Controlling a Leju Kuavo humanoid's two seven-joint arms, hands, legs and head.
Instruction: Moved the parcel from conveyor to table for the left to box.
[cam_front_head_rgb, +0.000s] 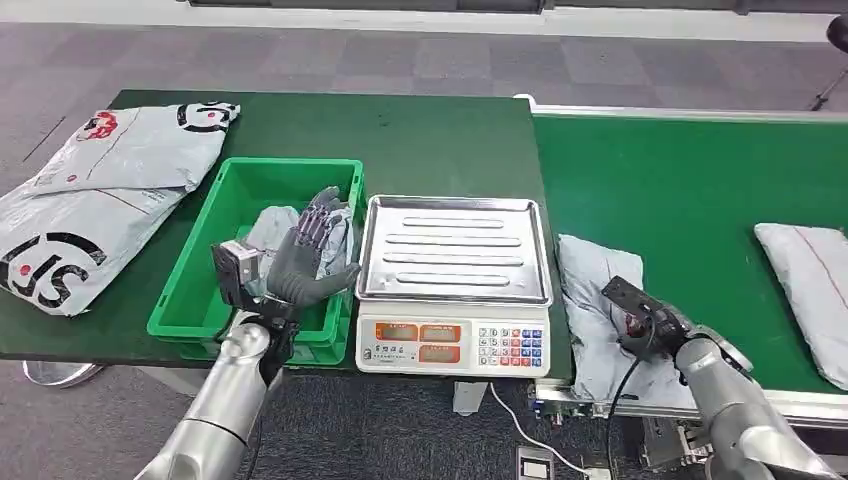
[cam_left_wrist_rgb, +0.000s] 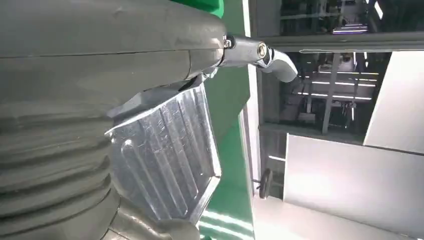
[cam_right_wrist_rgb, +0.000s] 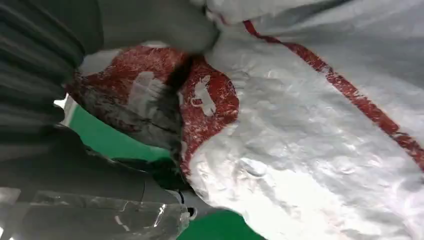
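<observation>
From the head view, 2 large grey plastic mailer bags with black and red print (cam_front_head_rgb: 95, 200) lay at the far left of the green-topped bench (cam_front_head_rgb: 440, 140). Beside them stood a green plastic crate (cam_front_head_rgb: 190, 290) with a crumpled grey parcel (cam_front_head_rgb: 270, 225) inside. The left hand (cam_front_head_rgb: 305, 260) hovered over the crate's right side, fingers spread upward and holding nothing. Next came a white electronic scale with a ribbed steel pan (cam_front_head_rgb: 455, 245); the left wrist view showed that pan (cam_left_wrist_rgb: 165, 150) close up just past the hand's grey cover. Right of the scale, on the green conveyor belt (cam_front_head_rgb: 690, 190), lay the grey plastic parcel with a red stripe (cam_front_head_rgb: 590, 300), its near end under the right hand (cam_front_head_rgb: 640, 318). The right wrist view added what the head view hid: the parcel's crinkled film and red-printed patch (cam_right_wrist_rgb: 300, 140) bunched against the hand, though I could not tell whether the fingers had closed on it. Another grey parcel (cam_front_head_rgb: 810, 280) rested farther right on the belt.
</observation>
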